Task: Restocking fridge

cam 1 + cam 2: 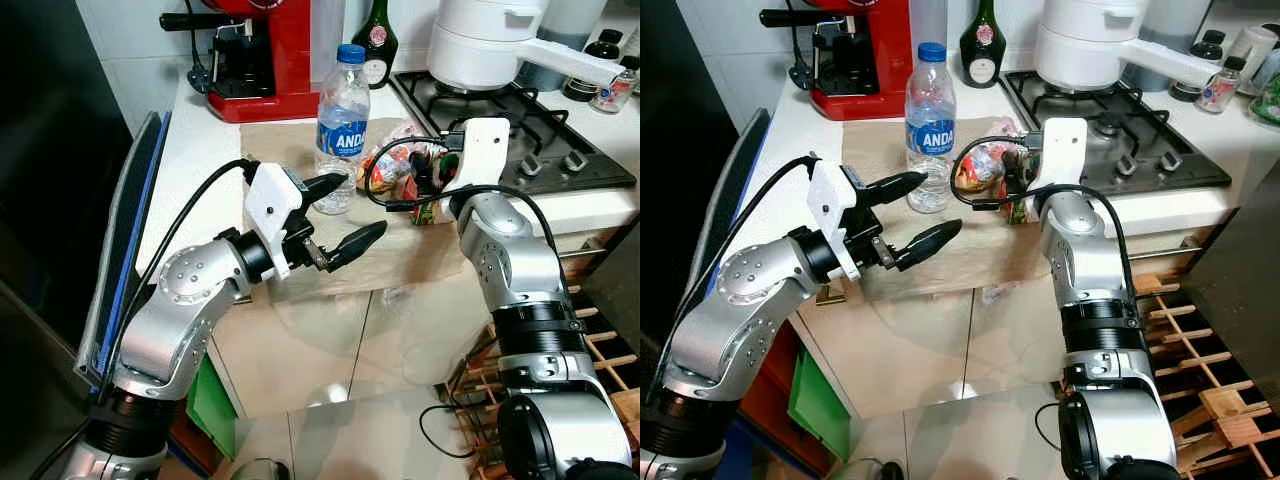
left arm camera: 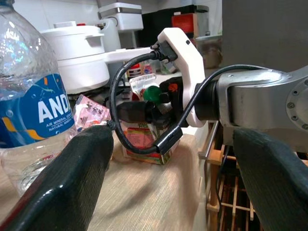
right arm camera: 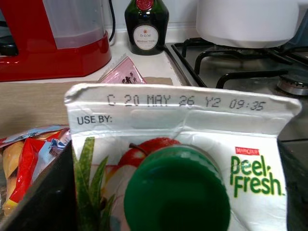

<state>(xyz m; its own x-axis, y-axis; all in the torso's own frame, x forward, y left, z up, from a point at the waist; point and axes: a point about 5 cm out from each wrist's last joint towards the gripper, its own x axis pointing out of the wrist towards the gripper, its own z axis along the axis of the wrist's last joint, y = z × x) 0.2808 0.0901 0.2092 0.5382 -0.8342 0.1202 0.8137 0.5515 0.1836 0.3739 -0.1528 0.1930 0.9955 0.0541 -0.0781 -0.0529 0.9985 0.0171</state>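
Note:
A Peel Fresh juice carton (image 3: 202, 144) with a green cap stands near the counter's front edge (image 1: 424, 210). My right gripper (image 1: 430, 185) is shut on it, one black finger against each side. To its left a clear water bottle (image 1: 342, 125) with a blue label stands upright on a beige mat (image 1: 285, 150). My left gripper (image 1: 360, 207) hovers open just in front of the bottle, apart from it, with nothing between its fingers (image 2: 77, 183). Colourful snack packets (image 1: 393, 155) lie between the bottle and the carton.
A red coffee machine (image 1: 255, 50) and a dark green bottle (image 1: 376, 40) stand at the back. A white pot (image 1: 490, 40) sits on the gas hob (image 1: 530, 140). A dark fridge side (image 1: 50, 200) is at left, a wooden rack (image 1: 600, 350) at lower right.

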